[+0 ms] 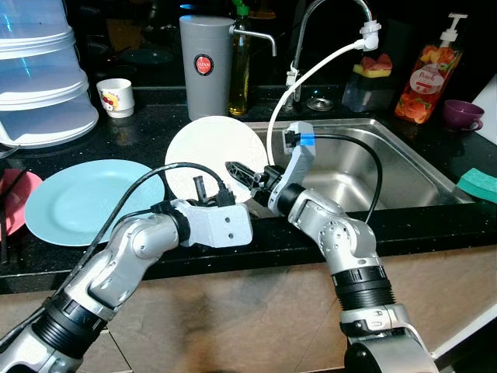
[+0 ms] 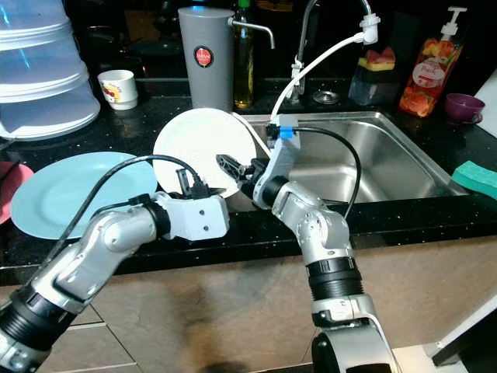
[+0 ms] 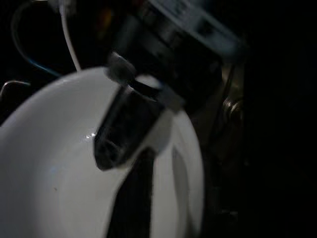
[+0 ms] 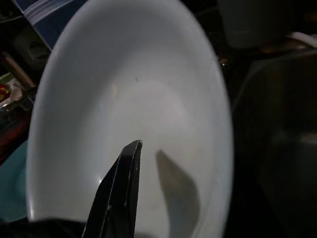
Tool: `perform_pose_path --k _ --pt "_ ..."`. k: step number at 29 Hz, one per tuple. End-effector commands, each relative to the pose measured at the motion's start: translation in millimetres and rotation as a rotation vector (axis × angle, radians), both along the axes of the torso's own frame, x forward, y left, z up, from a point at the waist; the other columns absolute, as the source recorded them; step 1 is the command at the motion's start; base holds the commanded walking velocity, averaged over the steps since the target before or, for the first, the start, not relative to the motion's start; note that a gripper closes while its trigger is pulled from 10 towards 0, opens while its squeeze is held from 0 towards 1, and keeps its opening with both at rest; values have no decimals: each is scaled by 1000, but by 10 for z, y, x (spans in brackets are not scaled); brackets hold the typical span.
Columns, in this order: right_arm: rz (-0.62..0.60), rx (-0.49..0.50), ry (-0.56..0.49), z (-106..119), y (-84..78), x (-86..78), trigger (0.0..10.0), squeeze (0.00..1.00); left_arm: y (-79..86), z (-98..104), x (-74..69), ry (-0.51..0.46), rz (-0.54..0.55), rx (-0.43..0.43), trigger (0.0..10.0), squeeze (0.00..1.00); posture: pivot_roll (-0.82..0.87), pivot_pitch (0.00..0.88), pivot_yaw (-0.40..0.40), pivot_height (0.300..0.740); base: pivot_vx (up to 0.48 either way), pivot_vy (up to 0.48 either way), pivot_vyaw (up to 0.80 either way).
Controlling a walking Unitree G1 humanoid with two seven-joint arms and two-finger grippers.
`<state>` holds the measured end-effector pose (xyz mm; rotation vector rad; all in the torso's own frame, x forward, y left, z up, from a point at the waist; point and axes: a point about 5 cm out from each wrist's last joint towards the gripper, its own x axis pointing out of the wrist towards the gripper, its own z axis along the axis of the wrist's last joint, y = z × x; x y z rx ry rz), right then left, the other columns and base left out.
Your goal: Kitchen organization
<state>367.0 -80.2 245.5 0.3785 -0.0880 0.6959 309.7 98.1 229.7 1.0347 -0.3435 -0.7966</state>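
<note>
a black stone counter [image 1: 435, 225] runs past a steel sink [image 1: 365, 167], where a humanoid robot works at tidying dishes. beside the sink's left rim a white plate [image 1: 206, 151] sits tipped up off the counter, its far edge raised so its face turns toward the robot, with a pale blue plate [image 1: 85, 198] flat on the counter just to its left. the right gripper [image 1: 247, 176] reaches over the white plate's near rim, one black finger lying across the upper face as if pinching the rim, though the lower finger is hidden, so whether it is clamped cannot be told. the left gripper [image 1: 208, 189] sits just beside it at the same rim, its fingers likewise unclear. the plate looks stiff, glossy, slippery and breakable; the rim is the sensible hold. room is tight: sink drop to the right, grey jug [image 1: 206, 66] behind, stacked clear containers [image 1: 39, 78] and a small cup [image 1: 116, 97] far left.
</note>
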Motion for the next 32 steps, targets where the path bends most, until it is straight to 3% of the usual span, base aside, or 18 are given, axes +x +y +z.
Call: perform_pose_path --k 1,8,9,12,15,17,19,23,24,32 --pt "9 14 -18 21 17 -10 0 0 -11 41 3 7 -12 -22 10000 1000 67 48 -12 740 0 0 0" --pt "-109 87 -28 58 -101 48 0 0 27 119 38 -47 20 -35 10000 1000 87 49 -7 740 0 0 0" --pt "-165 105 -28 67 -154 88 0 0 20 152 39 -71 21 -57 10000 0 86 50 -12 740 0 0 0" --pt "-323 152 -21 99 -322 189 0 0 -18 246 8 -134 -3 -116 10000 0 83 52 -16 740 0 0 0" --pt "-537 192 7 93 -588 278 0 0 -65 305 -40 -171 -35 -165 10000 0 84 54 -17 740 0 0 0" --pt "-700 213 3 87 -793 292 0 0 -89 332 -73 -186 -54 -196 10000 0 86 54 -20 740 0 0 0" --pt "-771 221 -7 95 -884 286 0 0 -100 343 -87 -190 -61 -209 10000 0 87 56 -23 740 0 0 0" --pt "-861 216 -60 136 -988 260 0 0 -91 345 -86 -195 -50 -215 10000 0 86 57 -28 740 0 0 0" --pt "-919 176 -136 178 -1021 237 0 0 -40 322 -48 -198 4 -203 10000 0 76 62 -44 740 0 0 0" --pt "-999 104 -185 154 -1015 259 0 0 168 311 68 -178 176 -263 10000 0 59 66 -47 740 0 0 0"
